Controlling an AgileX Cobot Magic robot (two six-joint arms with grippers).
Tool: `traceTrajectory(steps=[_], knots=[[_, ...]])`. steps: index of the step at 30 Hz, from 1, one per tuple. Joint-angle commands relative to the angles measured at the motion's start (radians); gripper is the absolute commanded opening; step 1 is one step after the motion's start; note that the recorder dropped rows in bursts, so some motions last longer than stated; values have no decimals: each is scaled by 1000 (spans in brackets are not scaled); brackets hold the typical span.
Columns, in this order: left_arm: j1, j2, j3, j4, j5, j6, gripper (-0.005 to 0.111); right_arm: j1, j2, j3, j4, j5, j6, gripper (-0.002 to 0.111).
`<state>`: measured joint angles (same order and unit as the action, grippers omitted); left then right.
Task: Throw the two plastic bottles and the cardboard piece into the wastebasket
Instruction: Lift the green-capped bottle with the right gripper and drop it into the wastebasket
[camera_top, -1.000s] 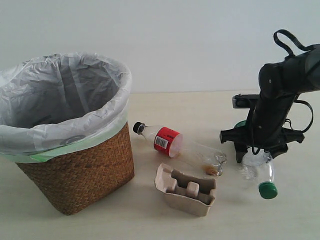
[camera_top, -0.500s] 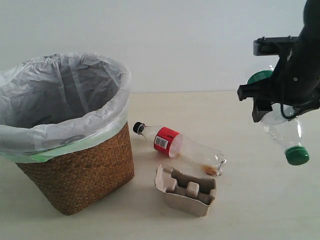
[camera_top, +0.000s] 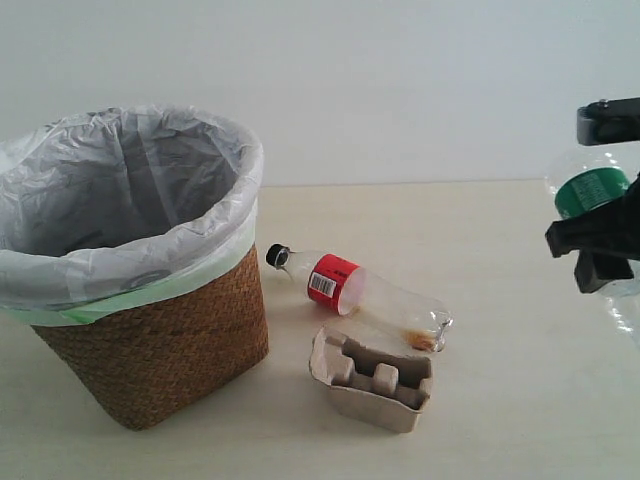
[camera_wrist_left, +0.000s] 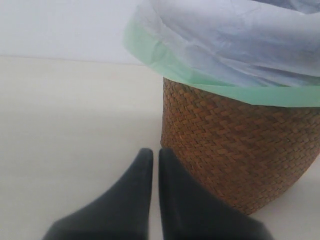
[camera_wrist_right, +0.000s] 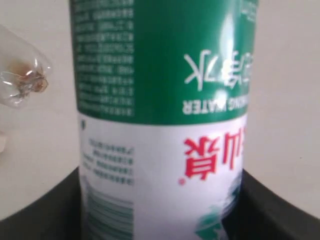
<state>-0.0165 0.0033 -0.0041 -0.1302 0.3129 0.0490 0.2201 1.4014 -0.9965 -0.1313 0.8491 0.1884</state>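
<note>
My right gripper (camera_top: 600, 235) is at the right edge of the exterior view, raised off the table and shut on the green-white labelled bottle (camera_top: 590, 190), whose label fills the right wrist view (camera_wrist_right: 165, 120); its cap is out of view. The red-labelled bottle with black cap (camera_top: 350, 290) lies on the table between the wastebasket (camera_top: 150, 330) and the right gripper. The beige cardboard piece (camera_top: 372, 380) sits just in front of it. My left gripper (camera_wrist_left: 151, 155) is shut and empty, raised off the table, facing the wicker wall (camera_wrist_left: 235, 150).
The wastebasket's white-green bag (camera_top: 130, 200) folds over its rim. The pale table (camera_top: 500, 420) runs back to a plain white wall. The clear base of the red-labelled bottle (camera_wrist_right: 20, 75) shows beside the held bottle.
My right gripper has lifted the green-white bottle off the table and carried it up and to the right, partly out of the exterior view. Nothing else moved.
</note>
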Motion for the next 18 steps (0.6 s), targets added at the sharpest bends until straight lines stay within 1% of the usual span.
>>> traceTrajectory(steps=[1,4,7,10,11,13,15,16,17,18], knots=[[1,-3,4,3,-3,-5,4,-103,-39,-1,-61,40,17,0],[1,-3,4,3,-3,-5,4,-199,-39,-1,-61,59,15,0],[1,-3,4,3,-3,-5,4,-196,-37,-1,-35,2,12,0],[1,-3,4,3,-3,-5,4,-130,-14,-12,117,-95,-81,0],[1,-3,4,3,-3,-5,4,-91,2,-31,201,-118,-139,0],[1,-3,4,3,-3,-5,4,-2,39,-102,373,-129,-225,0],[1,-3,4,3,-3,-5,4,111,89,-246,540,-106,-285,2],[1,-3,4,3,-3,-5,4,217,140,-453,684,-59,-327,14],[1,-3,4,3,-3,-5,4,264,169,-562,743,-42,-330,25],[1,-3,4,3,-3,-5,4,307,196,-668,768,-34,-328,41]])
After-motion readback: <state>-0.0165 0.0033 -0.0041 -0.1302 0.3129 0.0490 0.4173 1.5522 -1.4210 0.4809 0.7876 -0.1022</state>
